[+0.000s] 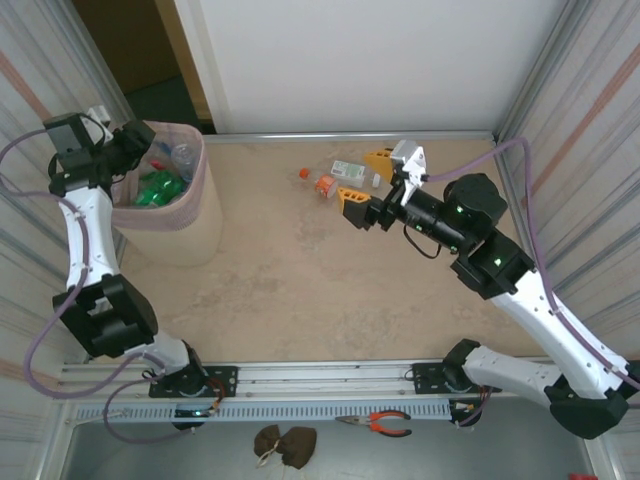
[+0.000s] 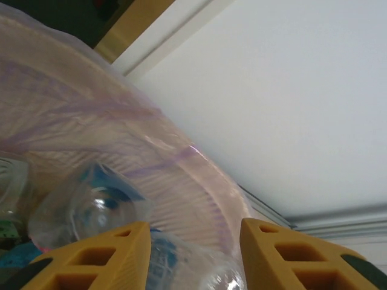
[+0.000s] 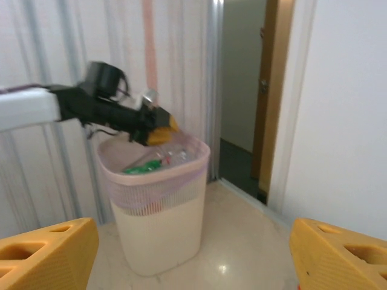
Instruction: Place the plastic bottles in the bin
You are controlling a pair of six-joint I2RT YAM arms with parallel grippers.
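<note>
Two or three bottles (image 1: 345, 172) lie loose near the far edge of the bench (image 1: 300, 290), beside the right gripper (image 1: 366, 180). Bare bench runs from there to the bin (image 1: 195, 238) in the left corner, with the left gripper (image 1: 145, 155) over its rim. At the left wrist, the fingers (image 2: 91, 260) leave a narrow gap, with a clear bottle (image 2: 91, 208) just below, inside the bin wall. At the right wrist, the fingers (image 3: 48, 254) spread wide and empty, with open bench ahead to the bin.

Orange-handled pliers (image 1: 376, 423) and a brown cloth bundle (image 1: 284, 443) lie on the grey ledge (image 1: 480, 445) at the near edge of the beige table (image 1: 300, 280). A white wall (image 1: 370, 60) stands behind, with a dark doorway (image 1: 150, 60) to its left.
</note>
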